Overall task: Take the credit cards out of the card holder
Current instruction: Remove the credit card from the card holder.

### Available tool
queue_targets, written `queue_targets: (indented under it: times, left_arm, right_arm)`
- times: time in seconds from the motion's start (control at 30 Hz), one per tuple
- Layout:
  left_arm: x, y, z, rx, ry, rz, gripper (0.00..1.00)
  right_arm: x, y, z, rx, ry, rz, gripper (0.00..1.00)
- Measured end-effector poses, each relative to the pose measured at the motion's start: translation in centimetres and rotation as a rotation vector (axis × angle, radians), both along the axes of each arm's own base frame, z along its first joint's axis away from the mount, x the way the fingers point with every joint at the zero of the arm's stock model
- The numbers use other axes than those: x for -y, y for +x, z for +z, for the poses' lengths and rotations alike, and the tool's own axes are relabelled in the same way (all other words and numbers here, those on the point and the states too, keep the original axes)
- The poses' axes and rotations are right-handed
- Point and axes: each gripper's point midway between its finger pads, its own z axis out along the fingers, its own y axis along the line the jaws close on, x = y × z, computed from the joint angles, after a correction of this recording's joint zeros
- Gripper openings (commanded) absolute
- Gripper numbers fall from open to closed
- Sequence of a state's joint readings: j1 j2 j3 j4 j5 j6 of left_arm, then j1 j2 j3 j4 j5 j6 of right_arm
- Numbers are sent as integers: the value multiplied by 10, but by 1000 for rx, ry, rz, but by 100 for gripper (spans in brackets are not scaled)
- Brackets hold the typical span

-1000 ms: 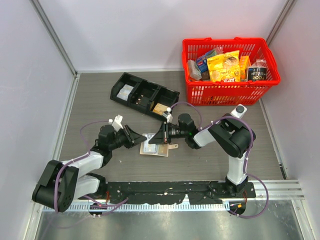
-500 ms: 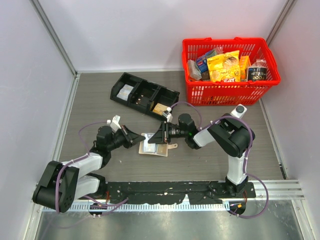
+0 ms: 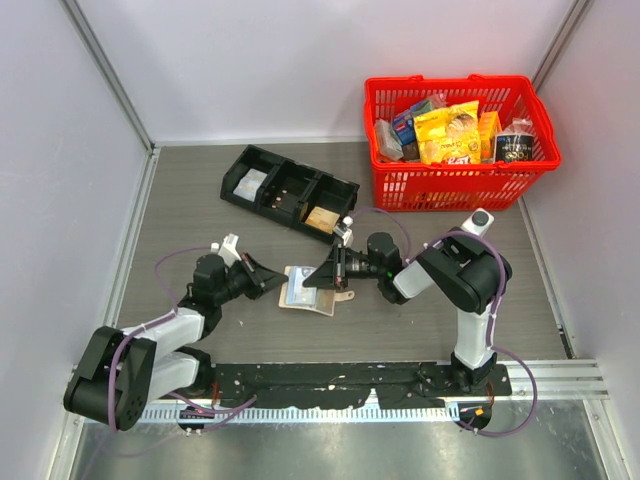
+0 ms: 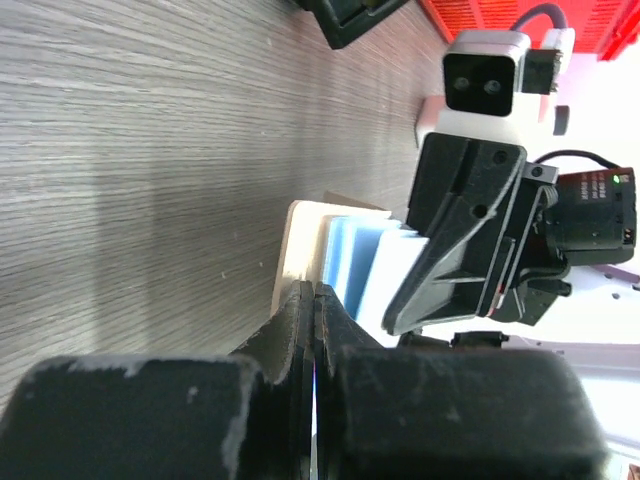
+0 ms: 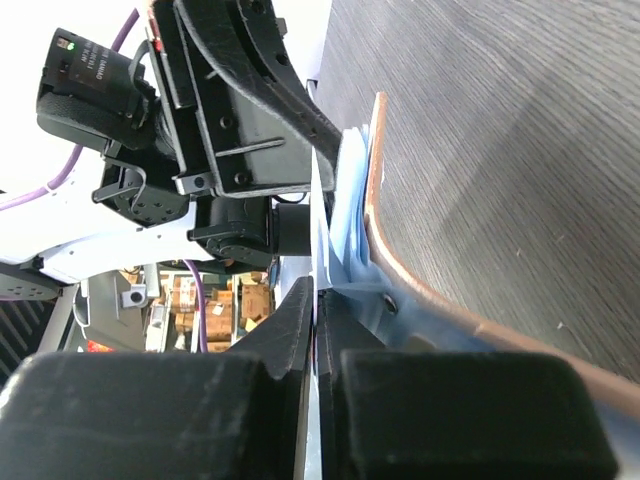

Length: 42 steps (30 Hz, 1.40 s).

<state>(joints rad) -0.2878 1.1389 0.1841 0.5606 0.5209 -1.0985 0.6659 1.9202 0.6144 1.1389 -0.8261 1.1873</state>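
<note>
I see the grey table (image 3: 180, 200) with the red basket (image 3: 450, 185) at its far right. Nearer the arm bases, the left gripper (image 4: 313, 292) and right gripper (image 5: 318, 292) close in from either side on the tan card holder (image 3: 318, 304), lying open between them. The left jaws are pressed fully together at its left edge. The right jaws are pinched narrow on a thin pale edge of the credit cards (image 3: 297, 291) fanned up from it.

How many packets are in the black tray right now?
2. A white packet lies in the left end compartment of the black tray; a tan-orange packet lies in its right end compartment. The dark middle compartment may hide more.
</note>
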Motion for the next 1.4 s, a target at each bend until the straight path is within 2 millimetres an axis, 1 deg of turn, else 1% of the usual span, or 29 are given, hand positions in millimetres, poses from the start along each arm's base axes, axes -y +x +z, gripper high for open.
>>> queue_targets:
  times: [0.2, 0.27, 0.4, 0.47, 0.5, 0.57, 0.6, 0.67, 0.73, 0.8, 0.87, 0.93, 0.97, 1.13, 1.27, 1.3, 1.4]
  left_arm:
    - [-6, 0, -14, -34, 49, 30, 0]
    - [-8, 0, -17, -44, 63, 38, 0]
    - [-12, -2, -26, -76, 87, 52, 1]
    - [-12, -3, -27, -84, 89, 51, 7]
    - [-12, -3, -26, -86, 88, 48, 12]
    - [-10, -2, -22, -77, 82, 36, 25]
    - [-8, -1, -19, -69, 78, 27, 30]
    - [-6, 1, -13, -48, 77, 12, 35]
    - [-4, 4, -8, -35, 81, 0, 37]
    - [-4, 5, -6, -28, 91, -11, 37]
    - [-2, 6, -5, -29, 96, -25, 33]
    - [0, 5, -7, -35, 102, -41, 27]
    - [2, 4, -7, -38, 105, -50, 26]
    - [14, 4, 3, -21, 103, -92, 26]
    - [21, 6, 9, -6, 99, -113, 26]
    - [22, 6, 8, -7, 100, -116, 25]
    - [25, 7, -1, -37, 110, -129, 17]
  right_arm:
    - [9, 3, 1, -10, 7, -20, 8]
    - [11, 4, 1, -12, 5, -25, 11]
    - [14, 5, -4, -12, -15, -31, 10]
    - [15, 5, -10, -17, -39, -31, 9]
    - [16, 4, -14, -22, -57, -30, 8]
    - [17, 4, -22, -31, -85, -29, 8]
    - [17, 4, -23, -33, -94, -28, 8]
    - [17, 5, -26, -34, -109, -25, 7]
    - [15, 8, -27, -26, -116, -24, 8]
    - [13, 11, -27, -17, -120, -22, 8]
    - [12, 13, -29, -14, -127, -19, 8]
    - [11, 13, -32, -18, -137, -17, 7]
    - [11, 14, -35, -19, -143, -17, 7]
    - [10, 11, -44, -34, -166, -10, 7]
    - [9, 10, -44, -35, -167, -5, 7]
    - [9, 11, -44, -35, -167, -6, 7]
    - [7, 12, -43, -34, -166, -4, 7]
